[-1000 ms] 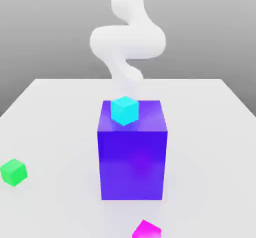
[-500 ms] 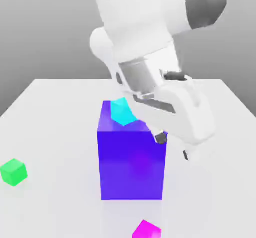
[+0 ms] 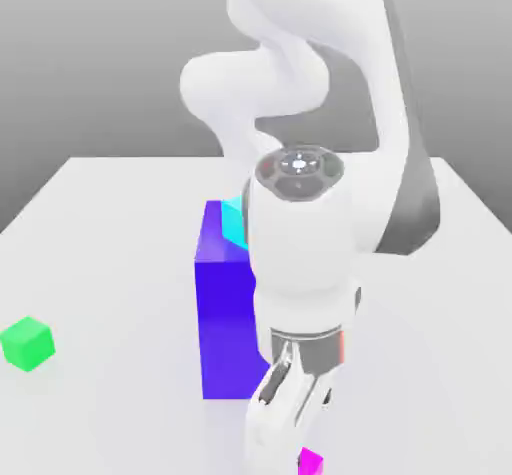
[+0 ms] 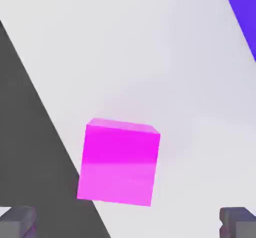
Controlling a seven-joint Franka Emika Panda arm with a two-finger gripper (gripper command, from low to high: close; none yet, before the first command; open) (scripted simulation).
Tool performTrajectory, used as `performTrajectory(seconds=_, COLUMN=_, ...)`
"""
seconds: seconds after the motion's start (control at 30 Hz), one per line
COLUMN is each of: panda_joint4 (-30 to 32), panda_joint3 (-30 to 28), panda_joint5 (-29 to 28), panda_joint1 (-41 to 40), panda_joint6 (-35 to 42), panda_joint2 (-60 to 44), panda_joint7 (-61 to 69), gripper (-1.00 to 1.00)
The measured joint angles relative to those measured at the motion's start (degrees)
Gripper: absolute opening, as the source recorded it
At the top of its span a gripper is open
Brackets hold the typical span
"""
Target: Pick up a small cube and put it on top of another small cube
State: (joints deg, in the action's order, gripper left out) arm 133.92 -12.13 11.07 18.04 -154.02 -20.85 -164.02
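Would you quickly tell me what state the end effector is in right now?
End effector: open, holding nothing; its fingertips stand wide apart on either side of the magenta cube, which rests on the table.

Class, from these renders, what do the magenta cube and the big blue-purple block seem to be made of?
Magenta cube: looks like smooth matte plastic, judging by its flat, even colour and lack of grain. Big blue-purple block: perhaps glossier plastic, its front showing soft shading. Being simulator renders, neither material is certain.
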Motion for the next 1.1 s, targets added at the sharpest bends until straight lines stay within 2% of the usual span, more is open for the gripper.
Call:
performTrajectory(seconds=0.1, panda_joint4=-1.2, panda_joint3=1.5, panda_joint5=1.8, panda_joint1=-1.1, panda_joint6=-4.5, panda_joint2=-5.7, panda_joint7=0.3, gripper=0.0)
performTrajectory(seconds=0.13, panda_joint4=-1.6, panda_joint3=2.2, panda_joint5=2.5, panda_joint1=-1.6, panda_joint6=-5.7, panda_joint2=-7.4, panda_joint7=0.7, gripper=-1.0)
performTrajectory(seconds=0.37, panda_joint4=-1.6, panda_joint3=2.2, panda_joint5=2.4, panda_joint1=-1.6, panda_joint6=-5.2, panda_joint2=-7.5, panda_joint7=0.7, gripper=-1.0)
performTrajectory(seconds=0.57, panda_joint4=0.7, panda_joint3=-2.0, panda_joint5=-3.0, panda_joint1=0.4, panda_joint6=0.8, panda_joint2=2.6, panda_joint7=-1.0, gripper=-1.0)
performTrajectory(seconds=0.83, panda_joint4=2.7, panda_joint3=-7.7, panda_joint5=-13.0, panda_joint1=-3.2, panda_joint6=3.2, panda_joint2=13.1, panda_joint7=8.7, gripper=-1.0)
performTrajectory(seconds=1.1, panda_joint4=4.6, panda_joint3=-11.4, panda_joint5=-18.0, panda_joint1=-10.2, panda_joint6=4.9, panda_joint2=20.9, panda_joint7=22.8, gripper=-1.0)
